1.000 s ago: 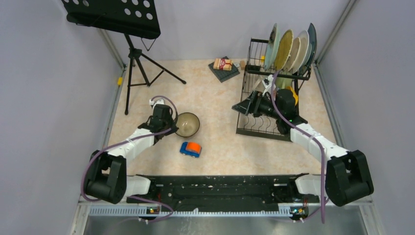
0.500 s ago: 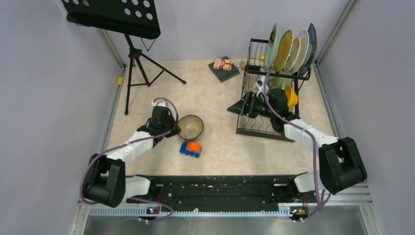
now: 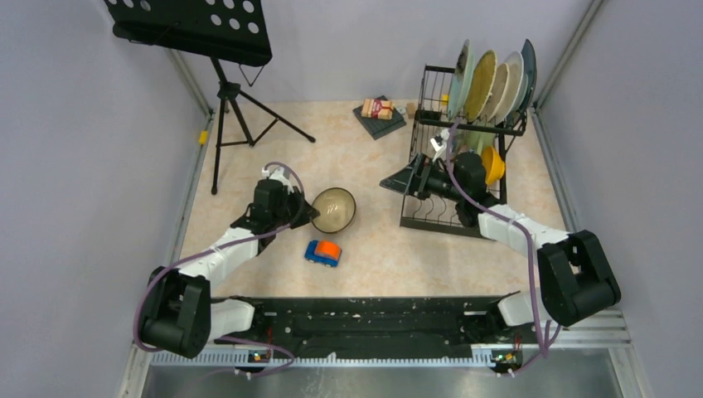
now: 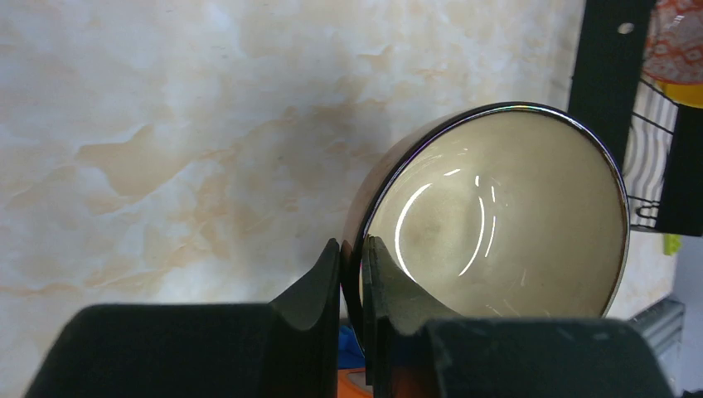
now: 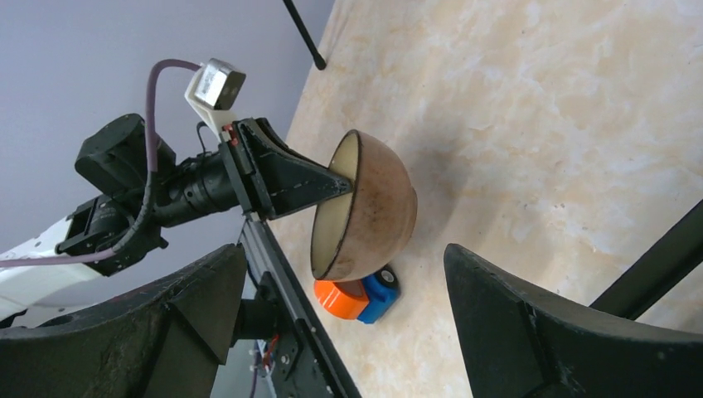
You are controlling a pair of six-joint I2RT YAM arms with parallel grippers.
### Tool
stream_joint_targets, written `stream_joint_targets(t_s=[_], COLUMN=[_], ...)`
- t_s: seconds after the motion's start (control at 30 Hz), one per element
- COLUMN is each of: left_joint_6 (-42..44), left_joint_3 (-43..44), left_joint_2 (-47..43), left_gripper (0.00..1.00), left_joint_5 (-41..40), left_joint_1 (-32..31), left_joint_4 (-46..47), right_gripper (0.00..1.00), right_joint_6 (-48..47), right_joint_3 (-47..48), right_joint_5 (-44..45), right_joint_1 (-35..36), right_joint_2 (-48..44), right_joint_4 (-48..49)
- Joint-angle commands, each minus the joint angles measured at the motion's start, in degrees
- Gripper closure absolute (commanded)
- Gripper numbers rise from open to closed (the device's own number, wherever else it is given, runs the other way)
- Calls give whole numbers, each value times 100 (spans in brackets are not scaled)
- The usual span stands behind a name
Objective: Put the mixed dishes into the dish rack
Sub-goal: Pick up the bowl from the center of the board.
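Note:
My left gripper (image 3: 308,212) is shut on the rim of a dark-rimmed bowl (image 3: 334,210), brown outside and cream inside. It holds the bowl tilted on its side above the table; the pinch on the rim shows in the left wrist view (image 4: 352,249), with the bowl (image 4: 497,215) facing the camera. My right gripper (image 3: 399,183) is open and empty at the left edge of the black wire dish rack (image 3: 439,217), pointing left toward the bowl (image 5: 369,207). Several round plates (image 3: 489,79) stand upright in the rack's upper tier. An orange-yellow dish (image 3: 492,164) sits lower in the rack.
A blue-and-orange toy car (image 3: 322,252) lies just below the held bowl and shows in the right wrist view (image 5: 356,294). A packet on a dark mat (image 3: 380,110) lies left of the rack. A music stand on a tripod (image 3: 236,99) stands at the back left.
My left gripper has carried the bowl up and to the right, tilting it. My right gripper has moved only slightly left, at the rack's left edge.

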Motion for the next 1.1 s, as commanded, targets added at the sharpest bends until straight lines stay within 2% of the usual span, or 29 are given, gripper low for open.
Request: stream_joint_targets(t_s=[0.0,0.23,0.47,0.63,0.77,1.07], left_joint_6=[-312,-623,-708,-719,-706,-683], left_joint_3=[155,151,123,67,0,7], left_joint_2=[-292,-194,-194,-295,-411,-437], left_gripper=[100,100,100,100,100,100], left_joint_5=[879,1487,1698,1778,1733,1824], left_joint_1=[-10,-9,-10,-12,-10,-7], left_joint_4=[1320,1921,2155,2264,2274,2331], right_gripper=[9,8,6,6,5,5], right_joint_6=[259,620,1066,966,1331,1442], right_joint_3=[-186,-424,-632,-574,-699,-435], right_joint_5=[-109,-72,-247,154,261,41], right_joint_1=[153,351,549,789,826,978], right_joint_2=[-15,74,236,269,419,819], right_joint_4=[577,1182,2149,1697,2251,2331])
